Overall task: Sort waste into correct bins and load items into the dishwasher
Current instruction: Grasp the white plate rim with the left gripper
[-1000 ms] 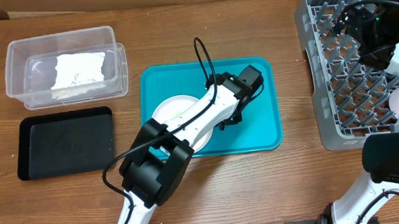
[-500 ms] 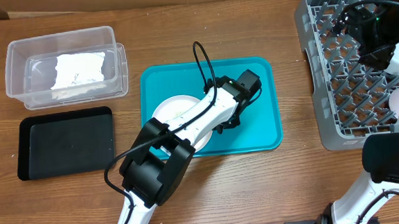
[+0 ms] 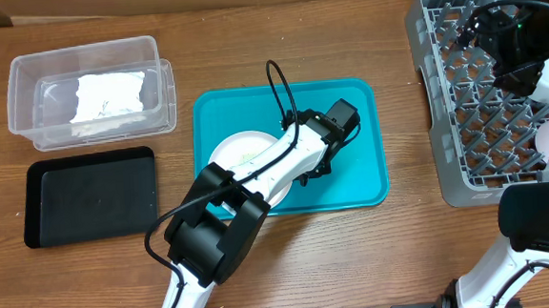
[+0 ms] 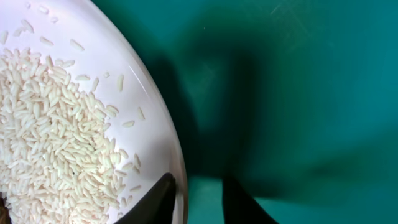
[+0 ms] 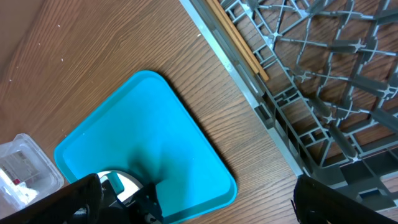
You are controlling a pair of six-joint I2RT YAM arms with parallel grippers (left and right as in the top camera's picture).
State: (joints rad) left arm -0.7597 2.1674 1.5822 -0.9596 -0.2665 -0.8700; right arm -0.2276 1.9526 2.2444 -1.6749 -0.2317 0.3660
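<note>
A round white plate [image 4: 93, 74] holding loose white rice [image 4: 43, 137] lies on the teal tray [image 3: 362, 173]. My left gripper [image 4: 198, 180] is low over the tray and straddles the plate's right rim. One finger is inside on the plate, the other outside over the tray, with a gap still showing, so the gripper is open. In the overhead view the left arm hides most of the plate [image 3: 239, 148]. My right gripper [image 5: 198, 186] hangs wide open and holds nothing, above the left part of the grey dish rack [image 3: 482, 113]. Wooden chopsticks [image 5: 239, 40] lie in that rack by its edge.
At the back left, a clear tub [image 3: 89, 89] holds a crumpled white napkin [image 3: 109, 95]. A flat black tray [image 3: 91, 196] lies in front of it. Something white and round [image 3: 547, 139] sits at the rack's right side. Bare wood separates the teal tray from the rack.
The left gripper's jaws have narrowed around the plate rim. Its wrist has shifted slightly toward the front. The right arm has not moved.
</note>
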